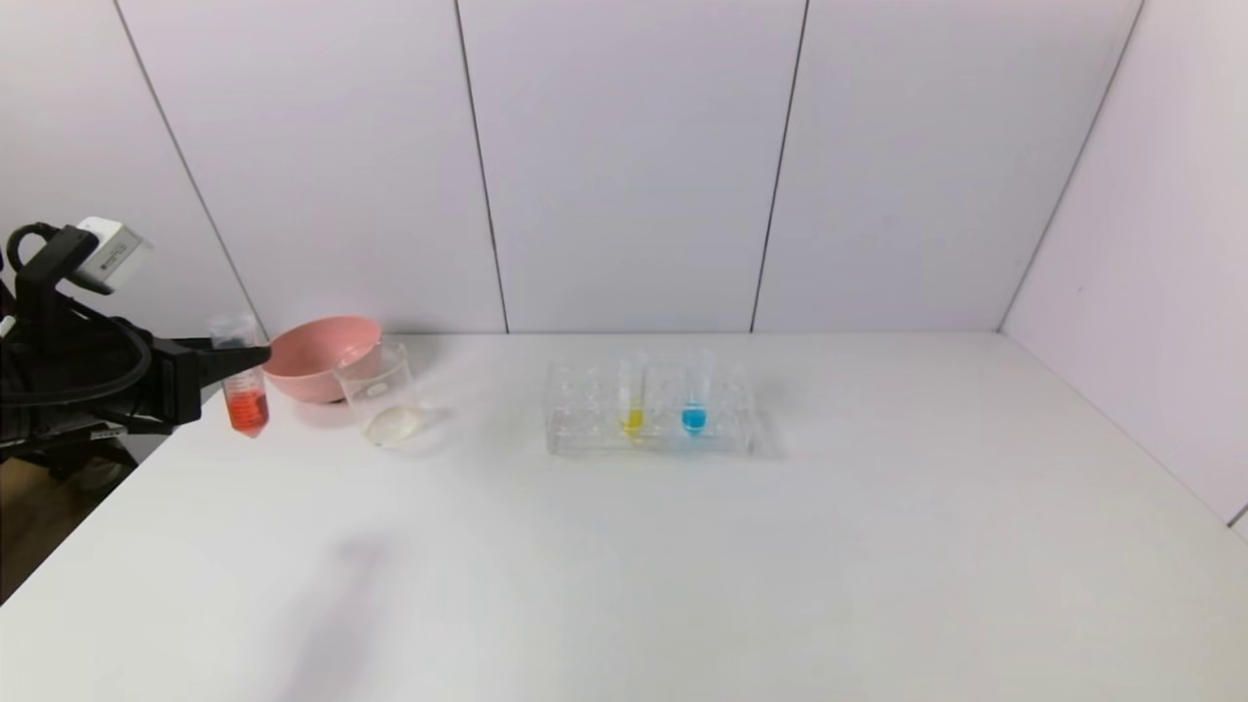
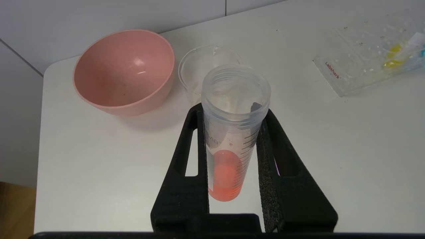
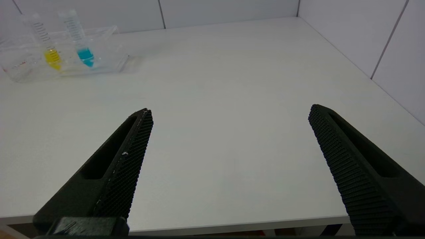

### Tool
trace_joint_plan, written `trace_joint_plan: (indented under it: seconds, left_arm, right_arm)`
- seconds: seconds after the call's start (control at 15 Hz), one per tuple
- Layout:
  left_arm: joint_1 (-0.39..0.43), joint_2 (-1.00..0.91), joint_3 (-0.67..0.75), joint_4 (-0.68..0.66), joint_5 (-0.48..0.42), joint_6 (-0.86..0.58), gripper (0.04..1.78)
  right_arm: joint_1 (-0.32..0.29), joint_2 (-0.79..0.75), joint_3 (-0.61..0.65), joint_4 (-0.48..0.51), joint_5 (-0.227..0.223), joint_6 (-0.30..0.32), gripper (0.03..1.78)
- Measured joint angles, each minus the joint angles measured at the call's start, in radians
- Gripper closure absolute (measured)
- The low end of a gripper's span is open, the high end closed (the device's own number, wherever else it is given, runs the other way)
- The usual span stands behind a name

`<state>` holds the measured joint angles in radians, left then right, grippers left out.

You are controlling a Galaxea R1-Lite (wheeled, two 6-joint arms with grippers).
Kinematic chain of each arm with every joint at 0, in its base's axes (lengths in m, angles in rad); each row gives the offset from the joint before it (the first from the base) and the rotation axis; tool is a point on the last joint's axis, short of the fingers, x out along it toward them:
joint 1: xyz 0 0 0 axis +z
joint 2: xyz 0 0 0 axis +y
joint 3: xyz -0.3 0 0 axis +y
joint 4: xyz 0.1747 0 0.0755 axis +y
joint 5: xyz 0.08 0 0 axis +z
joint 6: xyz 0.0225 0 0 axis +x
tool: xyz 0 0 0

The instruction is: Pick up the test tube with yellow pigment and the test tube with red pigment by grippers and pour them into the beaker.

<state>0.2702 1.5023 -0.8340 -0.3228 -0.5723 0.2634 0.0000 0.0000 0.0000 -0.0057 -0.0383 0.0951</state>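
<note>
My left gripper is shut on the test tube with red pigment and holds it upright above the table's far left, just left of the beaker. In the left wrist view the tube stands between the jaws, with the beaker beyond it. The test tube with yellow pigment stands in the clear rack; it also shows in the right wrist view. My right gripper is open and empty over the table's near edge, out of the head view.
A pink bowl stands behind the beaker at the far left, also in the left wrist view. A blue-liquid tube stands in the rack beside the yellow one. White walls close the back and right.
</note>
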Motion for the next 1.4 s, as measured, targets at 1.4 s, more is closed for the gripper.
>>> trace_joint_plan:
  seconds: [1.4]
  left_arm:
    - [-0.055, 0.492, -1.117, 1.207, 0.143, 0.52, 1.38]
  right_arm:
    - [0.0, 0.0, 0.0, 0.0, 0.0, 0.0, 0.1]
